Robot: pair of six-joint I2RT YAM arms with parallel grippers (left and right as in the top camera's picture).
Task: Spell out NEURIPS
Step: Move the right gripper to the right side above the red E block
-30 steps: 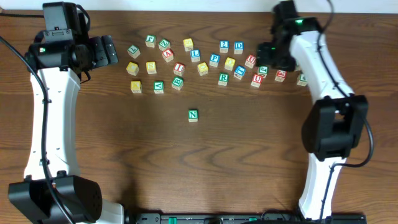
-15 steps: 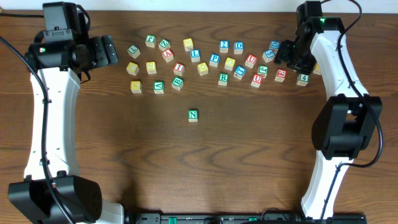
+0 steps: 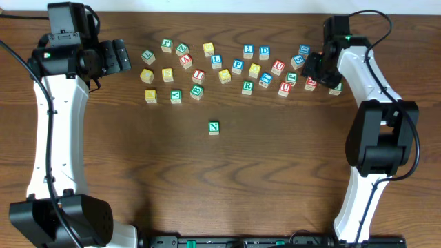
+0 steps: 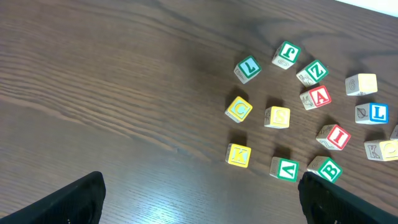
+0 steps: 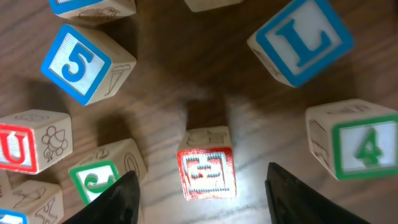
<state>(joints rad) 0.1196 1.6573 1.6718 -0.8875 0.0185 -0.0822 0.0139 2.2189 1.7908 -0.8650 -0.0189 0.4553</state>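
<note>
Table (image 3: 207, 186): dark brown wood, fine straight grain, low satin sheen, pale glare patch in right wrist view. Alphabet cubes (image 3: 213, 127): light bare-looking wood, matt; faces carry painted borders and letters in green, red, blue, some faces yellow. E cube (image 5: 206, 172): red print grainy, uneven. Arm shells (image 3: 48, 138): smooth white plastic, slight gloss. Joint housings (image 3: 375, 138), right gripper fingers (image 5: 121, 199): black, matt.

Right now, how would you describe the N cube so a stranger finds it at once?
Find the band of lettered cubes across the far part of the wooden table. Below it in the overhead view, near the table's middle, the N cube stands alone. Its top shows a green N, and no other cube is near it.
</note>
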